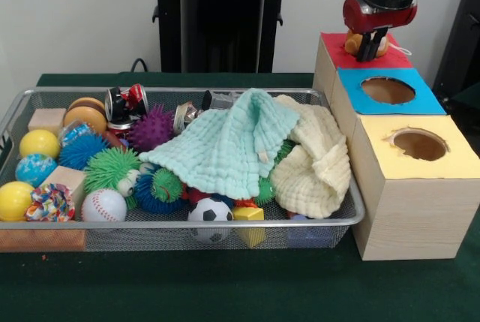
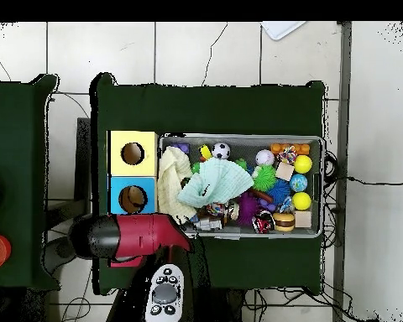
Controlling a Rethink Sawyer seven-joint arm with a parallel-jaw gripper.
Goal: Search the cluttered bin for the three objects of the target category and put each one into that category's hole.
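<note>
1. Judging the orange-tan toy [image 1: 352, 41] to be small, light and rounded, likely squashy rather than firm, but still prone to rolling out of a narrow pinch; taking it across its widest middle looking safest
2. Sitting right now on or just above the top of the red-topped box [image 1: 328, 50], the farthest of the three boxes beside the right end of the bin [image 1: 22, 97]; that box's hole being hidden, so not possible to tell whether the toy is centred over it
3. Clamping the gripper [image 1: 368, 50] on the toy, its black fingers close together against the middle of the toy's front
4. Hanging straight down from above, wrist vertical; in the overhead view, stretching the red arm [image 2: 142, 236] across the box and covering it
</note>
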